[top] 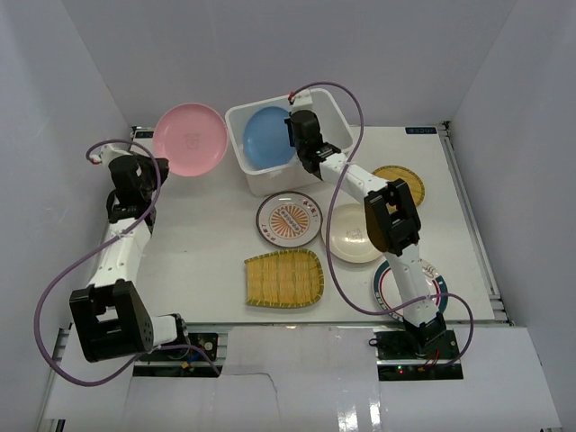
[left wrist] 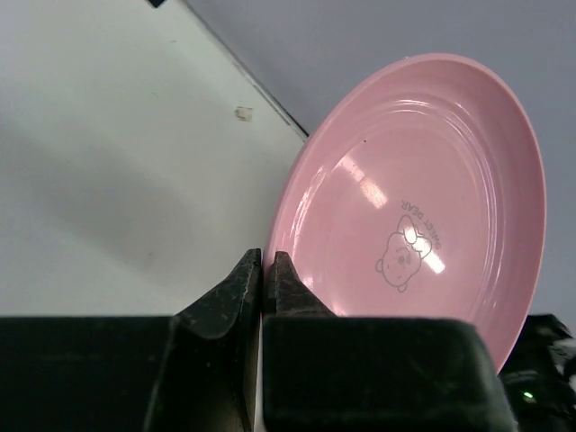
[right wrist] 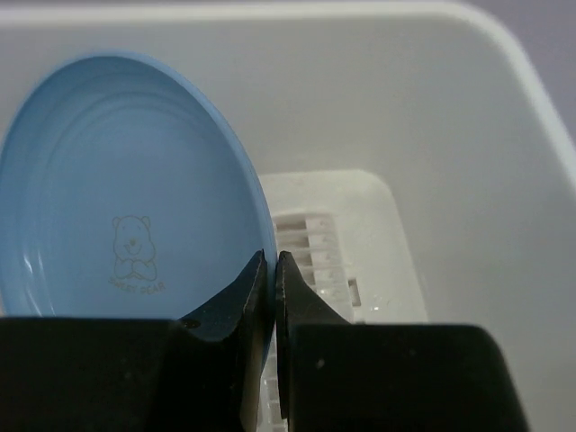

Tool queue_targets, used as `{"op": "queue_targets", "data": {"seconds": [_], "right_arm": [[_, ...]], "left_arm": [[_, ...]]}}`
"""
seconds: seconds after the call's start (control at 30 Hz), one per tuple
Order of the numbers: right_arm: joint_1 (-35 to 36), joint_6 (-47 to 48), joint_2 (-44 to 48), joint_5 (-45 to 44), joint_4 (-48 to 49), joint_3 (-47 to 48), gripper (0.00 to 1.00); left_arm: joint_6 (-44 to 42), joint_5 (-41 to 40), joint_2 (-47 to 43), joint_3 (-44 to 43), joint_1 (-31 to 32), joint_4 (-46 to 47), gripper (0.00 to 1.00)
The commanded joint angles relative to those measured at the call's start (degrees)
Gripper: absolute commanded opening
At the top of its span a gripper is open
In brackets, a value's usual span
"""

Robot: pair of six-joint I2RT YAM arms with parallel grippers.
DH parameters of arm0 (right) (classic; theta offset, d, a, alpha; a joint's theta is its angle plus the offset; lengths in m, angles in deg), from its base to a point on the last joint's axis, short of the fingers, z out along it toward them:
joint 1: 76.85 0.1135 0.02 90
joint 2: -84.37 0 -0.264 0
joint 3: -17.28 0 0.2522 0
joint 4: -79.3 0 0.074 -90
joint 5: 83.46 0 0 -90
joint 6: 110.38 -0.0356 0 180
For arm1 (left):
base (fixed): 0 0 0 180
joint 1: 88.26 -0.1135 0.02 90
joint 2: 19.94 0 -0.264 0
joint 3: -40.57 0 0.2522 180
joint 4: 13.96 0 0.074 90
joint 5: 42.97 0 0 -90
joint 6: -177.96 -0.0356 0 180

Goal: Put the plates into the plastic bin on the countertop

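My left claw (left wrist: pixel 267 261) is pinched almost shut on the thin rim of the pink plate (left wrist: pixel 423 198). That plate is smooth, glossy plastic, round, with shallow rings stepping down to a flat centre printed with a small bear. I hold it tilted on edge, off the bench (top: pixel 207 243), near the back wall and just to the left of the bin (top: pixel 255 112).

My right claw (right wrist: pixel 273 265) is closed as tight as it goes on the edge of the blue plate (right wrist: pixel 117 198), gripping its lower right rim. This plate has the same slick, ringed round form as the pink one, with a faint bear outline near its middle. It sits inside the bin, leaning on a slant against the left side. The bin is a white rectangular plastic tub with rounded corners, a thick rim and plain smooth walls. Beside the plate I see its bottom, moulded with rows of short slots.

Five more dishes lie flat on the matte white bench in front of the bin:
- a white plate with orange pattern (top: pixel 289 219)
- a plain cream plate (top: pixel 349 236) just beside it
- a small round yellow woven-look plate (top: pixel 402 180) to the right
- a larger fan-shaped yellow woven-look plate (top: pixel 283 278) nearest me
- a white plate with green and red rim (top: pixel 382 286), partly hidden under my right arm
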Motion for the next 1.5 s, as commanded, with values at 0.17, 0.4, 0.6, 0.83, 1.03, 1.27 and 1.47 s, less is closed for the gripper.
{"op": "queue_targets", "data": {"seconds": [0.17, 0.4, 0.6, 0.83, 1.03, 1.27, 1.47], "right_arm": [[-0.36, 0.59, 4.03, 2.54, 1.80, 0.19, 0.56], [-3.16, -2.48, 12.46, 5.97, -5.66, 2.22, 0.73], [-10.97, -11.87, 31.52, 10.62, -6.73, -20.25, 0.12], [-14.86, -15.93, 49.72, 17.12, -4.80, -45.31, 0.15], [-14.95, -17.42, 55.62, 26.36, -1.29, -60.61, 0.21], [-14.86, -17.07, 52.04, 39.52, 2.49, -68.19, 0.36], [-14.15, -14.26, 42.90, 47.54, 5.82, -63.88, 0.54]], "left_arm": [[-6.50, -8.22, 5.53, -14.46, 16.70, 1.43, 0.00], [-10.47, -13.95, 17.40, -26.76, 24.97, -1.30, 0.00], [-13.01, -15.88, 27.68, -36.60, 28.23, -4.11, 0.00], [-15.48, -17.47, 38.06, -46.81, 29.90, -7.97, 0.00], [-15.39, -15.63, 43.17, -52.26, 30.25, -10.00, 0.16], [-15.65, -13.60, 42.56, -53.23, 30.34, -10.26, 0.54], [-17.49, -9.65, 36.52, -53.41, 30.34, -11.05, 0.73]]}}
